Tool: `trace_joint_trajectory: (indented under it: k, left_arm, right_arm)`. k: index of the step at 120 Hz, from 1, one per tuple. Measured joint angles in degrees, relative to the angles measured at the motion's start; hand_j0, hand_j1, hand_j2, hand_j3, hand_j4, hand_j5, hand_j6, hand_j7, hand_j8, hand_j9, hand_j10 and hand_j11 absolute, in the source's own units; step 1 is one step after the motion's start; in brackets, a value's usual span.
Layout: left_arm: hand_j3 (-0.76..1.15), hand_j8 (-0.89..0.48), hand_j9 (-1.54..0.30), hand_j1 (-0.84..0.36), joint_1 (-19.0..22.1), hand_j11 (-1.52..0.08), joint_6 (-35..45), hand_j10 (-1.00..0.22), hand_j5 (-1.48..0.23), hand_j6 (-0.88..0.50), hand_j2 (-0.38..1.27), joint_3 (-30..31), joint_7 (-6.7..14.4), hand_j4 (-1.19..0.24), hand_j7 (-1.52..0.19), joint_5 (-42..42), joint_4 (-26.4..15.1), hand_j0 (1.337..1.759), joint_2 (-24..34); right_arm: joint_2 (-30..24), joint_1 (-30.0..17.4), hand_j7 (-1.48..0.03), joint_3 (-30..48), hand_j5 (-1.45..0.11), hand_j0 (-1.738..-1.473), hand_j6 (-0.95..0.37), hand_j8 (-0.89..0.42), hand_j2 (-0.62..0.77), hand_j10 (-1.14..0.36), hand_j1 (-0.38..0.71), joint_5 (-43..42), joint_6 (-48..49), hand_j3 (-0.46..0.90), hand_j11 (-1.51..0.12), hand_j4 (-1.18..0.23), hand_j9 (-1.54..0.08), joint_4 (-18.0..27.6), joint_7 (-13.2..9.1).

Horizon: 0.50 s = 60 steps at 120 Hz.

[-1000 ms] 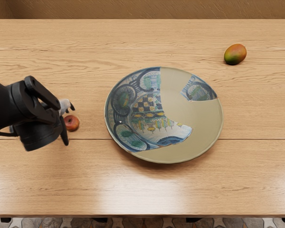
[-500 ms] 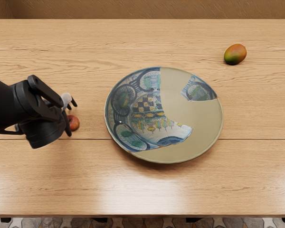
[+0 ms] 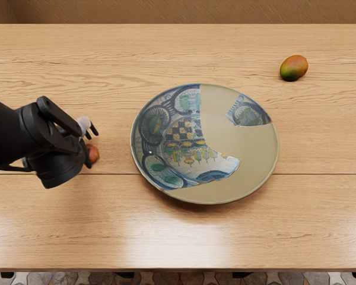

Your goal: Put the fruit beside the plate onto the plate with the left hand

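Note:
A small red fruit [image 3: 94, 153] lies on the table just left of the plate, its left part hidden behind my left hand. My left hand [image 3: 86, 138] comes in from the left edge and sits right against the fruit. Its fingertips [image 3: 91, 127] point toward the plate, spread above the fruit and not closed on it. The big patterned plate [image 3: 249, 172] lies flat in the middle of the table and holds nothing. No right arm shows.
A green and red mango [image 3: 293, 67] lies at the far right of the wooden table [image 3: 178, 231], well away from the plate. The table's front edge runs along the bottom of the view.
My left hand has slid a little to the right and now covers more of the red fruit. The fruit, plate and mango have stayed where they were.

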Motion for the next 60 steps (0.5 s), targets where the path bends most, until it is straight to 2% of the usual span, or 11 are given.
trace_joint_trajectory:
  k: [60]
  left_arm:
    - [0.0,-0.42,-0.54,-0.15,0.35,-0.54,0.08,-0.42,-0.54,-0.42,0.08,-0.5,-0.01,-0.42,-0.54,-1.39,0.0,1.658,0.0]
  right_arm:
    - [0.0,0.0,-0.02,0.0,-0.02,-1.658,-0.02,-0.02,0.0,-0.02,-0.33,0.0,0.0,0.0,-0.02,-0.02,-0.02,0.0,0.0]
